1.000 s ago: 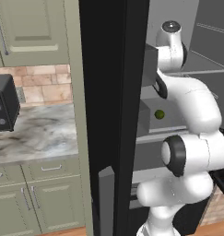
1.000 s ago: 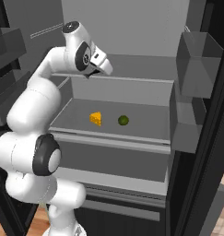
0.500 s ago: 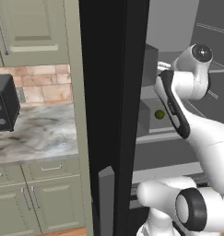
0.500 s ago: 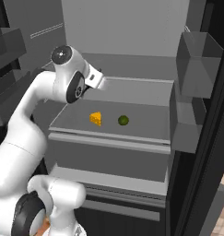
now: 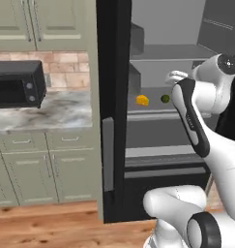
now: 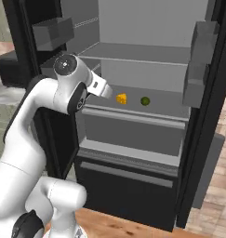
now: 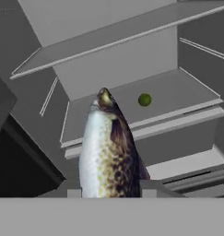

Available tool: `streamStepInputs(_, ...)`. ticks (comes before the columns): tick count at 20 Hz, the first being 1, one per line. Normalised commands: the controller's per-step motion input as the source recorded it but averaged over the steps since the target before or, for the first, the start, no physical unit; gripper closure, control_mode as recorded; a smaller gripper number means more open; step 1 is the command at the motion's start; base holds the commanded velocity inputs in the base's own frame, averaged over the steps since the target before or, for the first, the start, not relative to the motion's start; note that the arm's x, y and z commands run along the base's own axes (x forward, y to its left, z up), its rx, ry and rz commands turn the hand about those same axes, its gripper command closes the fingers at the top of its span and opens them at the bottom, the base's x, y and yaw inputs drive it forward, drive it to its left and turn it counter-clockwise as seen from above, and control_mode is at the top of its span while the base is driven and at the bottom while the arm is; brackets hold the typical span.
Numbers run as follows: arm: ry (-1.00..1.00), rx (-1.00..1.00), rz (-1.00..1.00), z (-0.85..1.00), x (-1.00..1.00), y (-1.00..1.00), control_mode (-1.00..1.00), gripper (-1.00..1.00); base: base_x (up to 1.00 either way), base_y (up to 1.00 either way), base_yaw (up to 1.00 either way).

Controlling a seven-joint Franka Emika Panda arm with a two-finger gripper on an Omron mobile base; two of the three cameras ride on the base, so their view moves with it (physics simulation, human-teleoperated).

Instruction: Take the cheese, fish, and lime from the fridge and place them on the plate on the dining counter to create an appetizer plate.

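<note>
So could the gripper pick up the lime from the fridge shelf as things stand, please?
Probably not yet: the gripper already holds the fish, so it looks occupied. The way to the lime on the fridge shelf looks free.

Domestic kitchen: open black fridge (image 6: 133, 69) with grey shelves, sage-green cabinets (image 5: 41, 160), marble counter (image 5: 46, 114), brick backsplash (image 5: 66, 63), black microwave (image 5: 17, 83), wooden floor (image 5: 46, 225).

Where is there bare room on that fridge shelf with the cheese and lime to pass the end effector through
On the fridge shelf, the cheese and the lime sit near the middle, apart. Bare shelf runs from the lime to the right wall beside the door bins, and behind both to the back wall. The left side is crowded: the end effector sits close to the cheese with the fish.
</note>
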Motion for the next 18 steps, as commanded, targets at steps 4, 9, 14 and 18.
streamStepInputs(4, 0.0, 0.0, 0.0, 0.0, 0.0, 0.0, 1.0, 1.0, -0.96, 0.0, 0.27)
streamStepInputs(9, 0.0, 0.0, 0.0, 0.0, 0.0, 0.0, 1.0, 1.0, -0.75, 0.01, 0.36)
streamStepInputs(14, 0.0, 0.0, 0.0, 0.0, 0.0, 0.0, 1.0, 1.0, -0.63, 0.0, 0.46)
streamStepInputs(18, 0.0, 0.0, 0.0, 0.0, 0.0, 0.0, 1.0, 1.0, -0.4, 0.1, 0.52)
